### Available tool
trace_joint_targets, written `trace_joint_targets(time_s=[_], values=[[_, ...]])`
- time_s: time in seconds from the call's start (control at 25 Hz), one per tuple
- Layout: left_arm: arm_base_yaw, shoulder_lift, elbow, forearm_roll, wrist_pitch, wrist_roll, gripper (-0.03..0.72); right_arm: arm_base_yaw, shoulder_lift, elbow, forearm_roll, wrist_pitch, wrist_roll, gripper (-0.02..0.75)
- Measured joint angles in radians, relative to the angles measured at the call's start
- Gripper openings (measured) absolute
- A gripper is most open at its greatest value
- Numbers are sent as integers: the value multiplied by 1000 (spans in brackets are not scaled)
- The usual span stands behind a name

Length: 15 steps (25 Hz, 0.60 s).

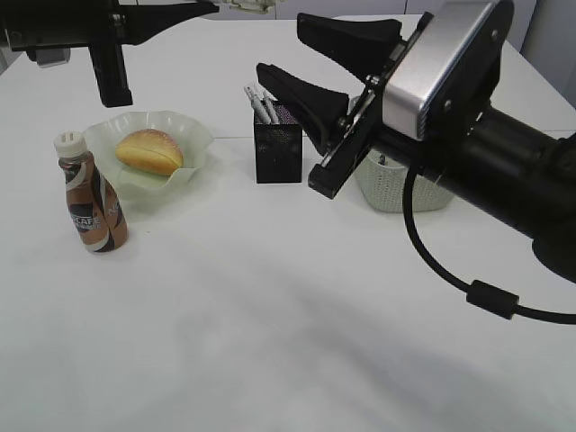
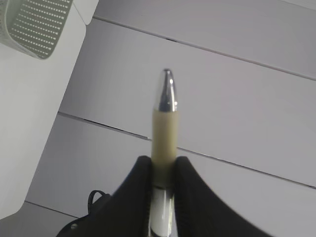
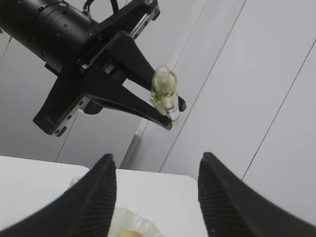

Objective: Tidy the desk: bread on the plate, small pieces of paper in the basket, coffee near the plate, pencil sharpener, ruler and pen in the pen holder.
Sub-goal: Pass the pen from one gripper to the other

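Right tool, filling the upper right of the exterior frame, stands open and empty above the pen holder; left tool, at upper left, clamps a pen. On the worktop, basket, plate with bread, coffee beside it

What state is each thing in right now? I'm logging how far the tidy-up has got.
bread: lying in the plate.
plate: upright on the desk, holding only the bread.
coffee: standing upright, capped, beside the plate.
pen holder: upright, light-coloured items sticking out.
basket: upright, mostly hidden by the right arm.
pen: clamped in the left gripper, off the desk.
right gripper: open, empty.
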Motion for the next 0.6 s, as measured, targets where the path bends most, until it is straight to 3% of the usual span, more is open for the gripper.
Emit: trace_joint_targets(time_s=[0.6], values=[[-33,0,0,0,-4,19,87,6,31,-80,-30,-2,-12,425]])
